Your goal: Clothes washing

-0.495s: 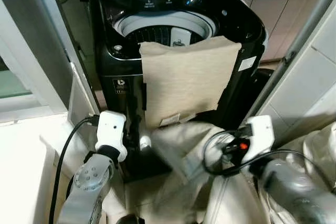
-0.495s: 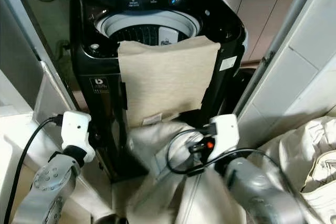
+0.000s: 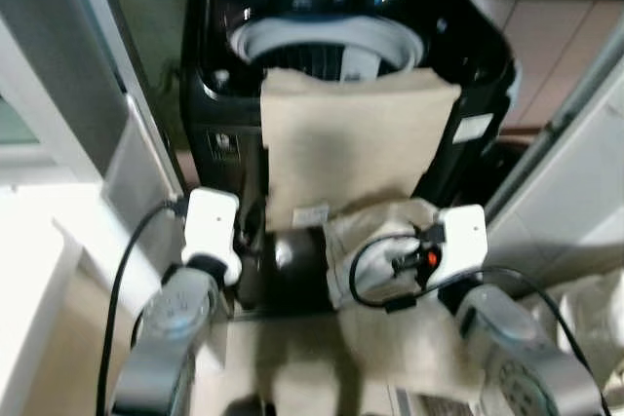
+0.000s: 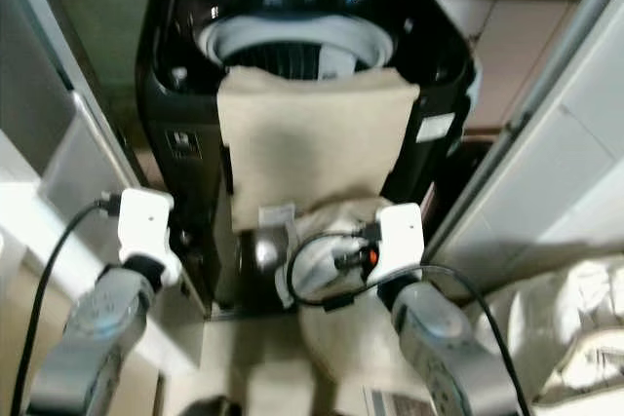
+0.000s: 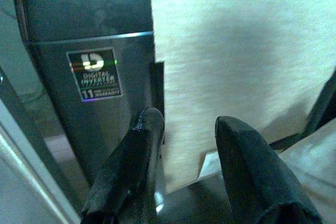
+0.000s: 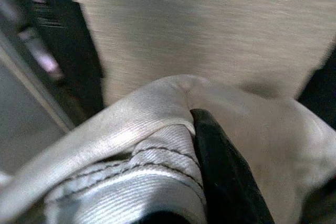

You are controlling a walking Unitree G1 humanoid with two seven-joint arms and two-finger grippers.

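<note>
A black top-loading washing machine (image 3: pixel 222 138) stands open in front of me, its pale drum rim (image 3: pixel 327 41) in sight. A beige cloth (image 3: pixel 356 148) hangs from the rim down the machine's front. Just below that cloth, my right gripper (image 6: pixel 181 129) is shut on a bunched white garment (image 3: pixel 375 241); the fabric wraps over one black finger (image 6: pixel 220 177) and hides the other. My left gripper (image 5: pixel 189 124) is open and holds nothing. It sits close to the machine's front panel, beside the beige cloth's left edge.
A white tiled wall panel (image 3: pixel 575 192) closes in on the right, and a white frame (image 3: pixel 88 104) on the left. A heap of white fabric (image 4: pixel 575 309) lies at the lower right. Pale cabinets (image 3: pixel 556 46) stand behind the machine.
The view has shifted and blurred, so the camera moved. My right gripper has raised the white garment closer to the beige cloth's lower edge. The left arm stays near the machine's front.
</note>
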